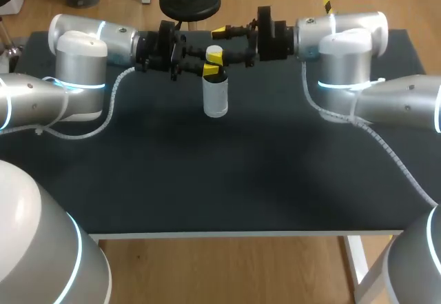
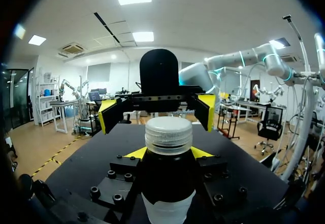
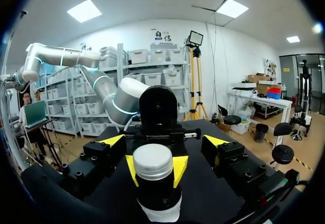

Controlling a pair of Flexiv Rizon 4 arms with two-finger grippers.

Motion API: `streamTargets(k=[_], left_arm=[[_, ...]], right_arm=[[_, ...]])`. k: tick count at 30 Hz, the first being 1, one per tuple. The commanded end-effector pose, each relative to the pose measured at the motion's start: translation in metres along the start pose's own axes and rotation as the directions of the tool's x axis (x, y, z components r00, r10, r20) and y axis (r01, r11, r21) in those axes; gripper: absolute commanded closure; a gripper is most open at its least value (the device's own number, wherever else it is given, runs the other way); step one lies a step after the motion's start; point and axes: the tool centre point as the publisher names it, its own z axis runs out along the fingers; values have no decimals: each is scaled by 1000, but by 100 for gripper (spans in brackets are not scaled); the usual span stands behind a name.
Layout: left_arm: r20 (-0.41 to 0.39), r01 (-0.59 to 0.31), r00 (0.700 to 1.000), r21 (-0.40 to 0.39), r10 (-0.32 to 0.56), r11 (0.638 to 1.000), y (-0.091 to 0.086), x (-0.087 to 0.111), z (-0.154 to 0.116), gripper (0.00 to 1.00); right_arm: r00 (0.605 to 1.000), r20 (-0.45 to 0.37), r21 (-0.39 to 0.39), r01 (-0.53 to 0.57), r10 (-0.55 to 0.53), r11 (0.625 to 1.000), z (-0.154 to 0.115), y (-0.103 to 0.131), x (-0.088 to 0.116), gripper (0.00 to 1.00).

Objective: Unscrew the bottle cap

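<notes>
- While the bottle (image 1: 216, 97) is standing upright on the dark tabletop (image 1: 227, 180), toward the far side and about midway across, we are gripping it with our left jaws.
- Those left jaws are clenching the bottle's dark neck from two sides, just below the cap (image 1: 214, 51).
- Seen from the left wrist, our yellow tips (image 2: 136, 153) are pressing against the neck on both sides, and the pale, ribbed cap is rising free above them.
- Our left arm (image 1: 79, 56) is coming in from the left and our right arm (image 1: 344, 42) from the right, so the two sets of jaws are facing each other across the bottle.
- We are keeping the right jaws released and spread wide.
- Seen from the right wrist, their yellow fingertips (image 3: 112, 140) are standing well apart, with the cap showing between them and touching neither.
- The cap is sitting on the bottle, and a white label is wrapping the lower body.
</notes>
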Motion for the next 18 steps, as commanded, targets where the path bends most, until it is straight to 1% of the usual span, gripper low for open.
streamTargets(k=[1, 5, 8, 18], left_arm=[[-7, -1, 1000, 1, 1, 1000, 1, -2, -1, 100], [-7, -1, 1000, 1, 1, 1000, 1, -2, -1, 100], [-7, -1, 1000, 1, 1, 1000, 1, -2, -1, 100], [-7, -1, 1000, 1, 1, 1000, 1, -2, -1, 100]], right_arm=[[996, 87, 25, -6, 4, 1000, 0, 7, 13, 0], [991, 135, 33, -13, 8, 999, -1, 7, 16, 0], [988, 155, 28, -17, 13, 999, -1, 6, 17, 0], [974, 227, -21, -25, 29, 999, 9, -1, 19, 0]])
